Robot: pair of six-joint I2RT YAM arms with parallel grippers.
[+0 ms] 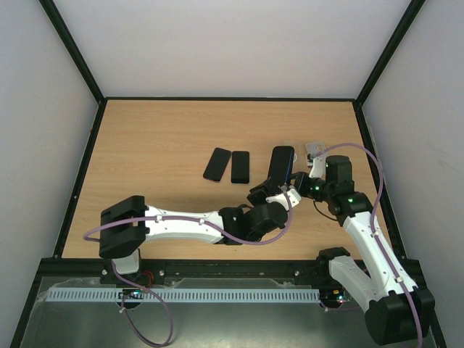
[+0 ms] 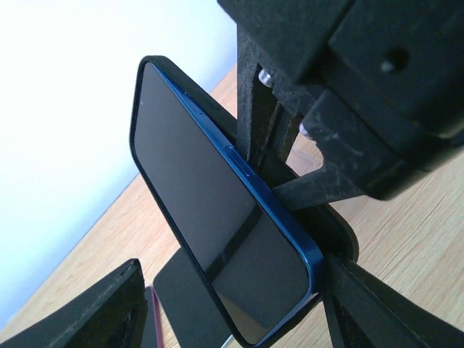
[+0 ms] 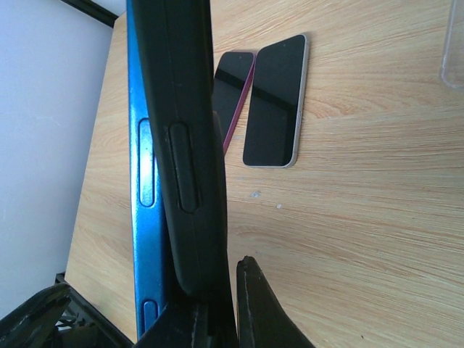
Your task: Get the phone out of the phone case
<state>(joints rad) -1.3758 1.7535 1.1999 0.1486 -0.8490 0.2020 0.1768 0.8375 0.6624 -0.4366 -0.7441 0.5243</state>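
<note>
My right gripper [image 1: 288, 187] is clamped tight on the black rubbery phone case [image 3: 188, 145], held upright above the wooden table [image 1: 159, 130]. My left gripper [image 1: 262, 194] stands with jaws apart astride the blue-edged, dark-screened phone [image 2: 210, 217], which sits partly peeled out of the case.

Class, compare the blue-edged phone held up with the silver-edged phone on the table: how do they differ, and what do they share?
The blue-edged phone is held upright; the silver-edged phone lies flat on the table. The blue-edged phone sits against a black case; the silver-edged phone shows no black case. Their frames are blue and silver. Both screens are dark.
</note>
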